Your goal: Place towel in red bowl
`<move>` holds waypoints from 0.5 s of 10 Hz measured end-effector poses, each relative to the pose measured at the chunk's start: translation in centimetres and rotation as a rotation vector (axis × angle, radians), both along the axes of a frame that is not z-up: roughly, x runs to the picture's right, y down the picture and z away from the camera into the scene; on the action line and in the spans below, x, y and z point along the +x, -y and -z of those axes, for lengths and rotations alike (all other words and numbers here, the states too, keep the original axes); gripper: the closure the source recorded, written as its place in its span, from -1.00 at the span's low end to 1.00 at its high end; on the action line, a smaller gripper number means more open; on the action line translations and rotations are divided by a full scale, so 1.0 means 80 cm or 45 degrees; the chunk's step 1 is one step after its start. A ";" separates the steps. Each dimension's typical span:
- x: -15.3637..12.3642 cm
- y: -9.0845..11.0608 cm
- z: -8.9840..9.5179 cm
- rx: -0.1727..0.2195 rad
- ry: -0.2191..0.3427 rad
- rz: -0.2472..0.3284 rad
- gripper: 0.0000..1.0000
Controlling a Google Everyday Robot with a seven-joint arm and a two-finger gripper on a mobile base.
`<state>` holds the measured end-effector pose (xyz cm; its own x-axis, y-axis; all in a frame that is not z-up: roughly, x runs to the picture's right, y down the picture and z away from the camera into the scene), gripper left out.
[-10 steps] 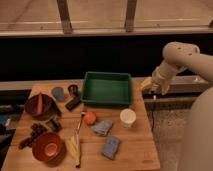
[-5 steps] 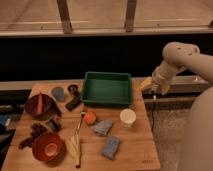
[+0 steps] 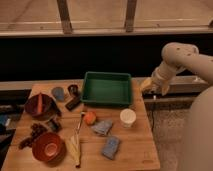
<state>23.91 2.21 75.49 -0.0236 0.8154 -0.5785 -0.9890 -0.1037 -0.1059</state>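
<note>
We see the gripper point(image 3: 155, 91) past the right edge of the table point(image 3: 136, 147), beside the green tray point(image 3: 107, 80), fingers apart, holding nothing. The towel point(image 3: 102, 127) lies beside the white cup point(image 3: 128, 117), well apart from the red bowl point(image 3: 48, 147).

gripper point(image 3: 152, 89) off table point(image 3: 142, 152) right edge — shape too small to tell | robot body point(image 3: 200, 135) — cut off right

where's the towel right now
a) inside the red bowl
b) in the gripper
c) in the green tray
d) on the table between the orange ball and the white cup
d: the towel lies on the table between the orange ball and the white cup, far from the red bowl; the gripper hangs open past the table's right edge.
</note>
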 end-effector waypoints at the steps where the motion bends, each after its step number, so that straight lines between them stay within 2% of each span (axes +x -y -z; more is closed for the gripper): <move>1: -0.020 -0.006 -0.004 -0.012 0.035 0.053 -0.42; 3: -0.069 -0.022 -0.010 -0.032 0.098 0.186 -0.42; 4: -0.104 -0.030 -0.013 -0.034 0.143 0.274 -0.42; 5: -0.125 -0.034 -0.014 -0.035 0.172 0.326 -0.42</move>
<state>13.92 4.94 76.62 0.2596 0.7691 -0.5841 -0.9605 0.1426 -0.2391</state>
